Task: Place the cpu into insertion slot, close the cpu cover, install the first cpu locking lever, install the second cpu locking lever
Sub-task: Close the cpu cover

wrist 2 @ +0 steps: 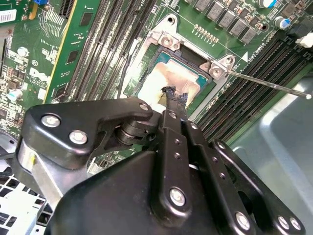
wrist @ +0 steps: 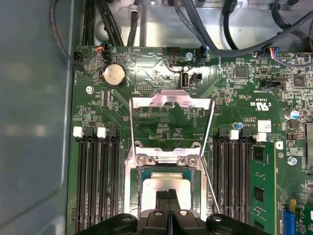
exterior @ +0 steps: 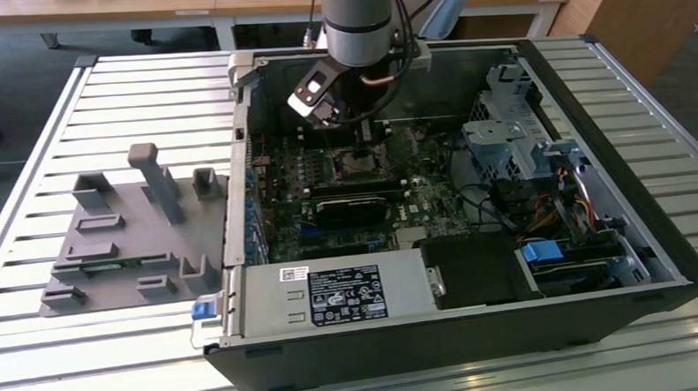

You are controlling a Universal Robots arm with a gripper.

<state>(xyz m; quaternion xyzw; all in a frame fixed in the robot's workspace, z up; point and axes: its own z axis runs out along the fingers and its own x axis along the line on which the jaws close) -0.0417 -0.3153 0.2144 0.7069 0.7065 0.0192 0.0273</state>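
- Gripper (wrist: 168, 192): fingers (wrist: 160, 199) pressed together, with nothing seen between them. As far as the second wrist view shows, the tips meet the top of the cpu (wrist 2: 168, 77).
- Fixture (exterior: 127, 227): grey, on the slatted table (exterior: 97, 348), outside the case (exterior: 450, 350). It stands well apart from the gripper, toward the exterior view's left.
- Board (wrist: 161, 73): green, lying under the gripper inside the case. Memory slots (wrist: 98, 181) flank the gripper on both sides.
- Cpu: lying flat in the slot (wrist: 133, 191), directly under the fingertips. Its pale top carries a smeared residue. It looks level with the rim, but full seating cannot be confirmed.
- Cover (wrist: 171, 99): swung open just beyond the fingertips, hinged at the slot's far edge and not over the cpu.
- Lever (wrist 2: 269, 84): thin rod, unlatched, running away from a corner of the slot beside the gripper.
- Drive cage (exterior: 506, 140): near the gripper, toward the exterior view's right.
- Step in hand, by judgement: placing the cpu, at its very end. The cover and both levers are not yet done.
- Next move, by judgement: it calls for a straight parting from the cpu with no sideways drag, so the chip is not shifted on its contacts. It also needs a clear path past the open cover and the lever.
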